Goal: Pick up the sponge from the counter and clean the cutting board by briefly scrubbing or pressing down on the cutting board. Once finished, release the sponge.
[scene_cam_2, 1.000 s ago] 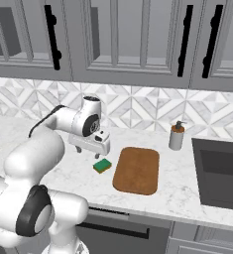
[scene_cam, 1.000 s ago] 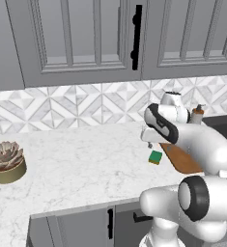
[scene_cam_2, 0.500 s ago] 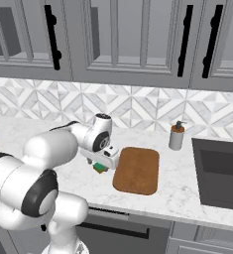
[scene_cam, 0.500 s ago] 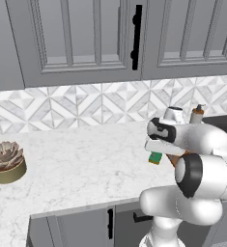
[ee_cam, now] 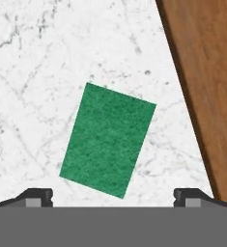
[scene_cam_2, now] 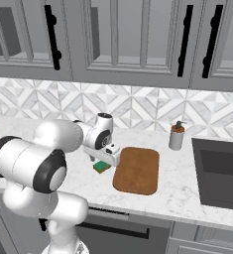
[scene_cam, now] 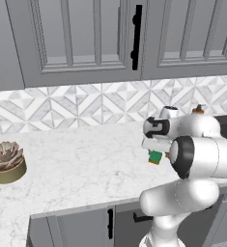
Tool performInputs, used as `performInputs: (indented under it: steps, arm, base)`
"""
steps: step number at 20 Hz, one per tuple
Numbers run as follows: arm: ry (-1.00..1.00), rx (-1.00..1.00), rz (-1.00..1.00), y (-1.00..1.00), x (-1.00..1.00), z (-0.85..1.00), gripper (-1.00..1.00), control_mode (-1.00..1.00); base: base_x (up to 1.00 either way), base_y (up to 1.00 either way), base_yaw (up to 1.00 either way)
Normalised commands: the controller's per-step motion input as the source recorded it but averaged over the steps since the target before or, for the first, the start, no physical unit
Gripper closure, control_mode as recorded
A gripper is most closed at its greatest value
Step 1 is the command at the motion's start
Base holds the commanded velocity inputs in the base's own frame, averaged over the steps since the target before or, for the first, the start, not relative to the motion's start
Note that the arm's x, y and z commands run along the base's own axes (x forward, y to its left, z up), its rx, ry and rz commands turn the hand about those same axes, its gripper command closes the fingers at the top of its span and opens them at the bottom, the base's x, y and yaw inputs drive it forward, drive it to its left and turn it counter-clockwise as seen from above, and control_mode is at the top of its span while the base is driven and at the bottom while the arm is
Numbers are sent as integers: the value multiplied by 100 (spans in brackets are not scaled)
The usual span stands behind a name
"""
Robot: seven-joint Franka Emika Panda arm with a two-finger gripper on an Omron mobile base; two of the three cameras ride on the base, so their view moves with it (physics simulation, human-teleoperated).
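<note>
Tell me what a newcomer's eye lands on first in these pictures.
First the gripper, its finger tips spread wide above the green sponge, which lies flat on the white marble counter. Just beside the sponge sits the brown cutting board, with a soap dispenser behind it near the backsplash. Far off on the counter's other end stands a small potted succulent.

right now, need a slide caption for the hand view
Open gripper poised above the green sponge on the marble counter, beside the cutting board.
</note>
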Motion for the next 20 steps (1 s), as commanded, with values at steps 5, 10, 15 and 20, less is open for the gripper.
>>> performInputs:
  steps: [5,10,15,20]
  arm:
    - [0,-3,0,0,16,-30,-100,-100]
    - [-1,0,0,0,15,-25,-100,-100]
    - [-1,0,0,0,15,-21,-100,-100]
    - [1,-1,0,0,17,-13,100,-100]
  base:
    - [0,0,0]
    - [0,0,0]
    - [0,0,0]
    - [0,0,0]
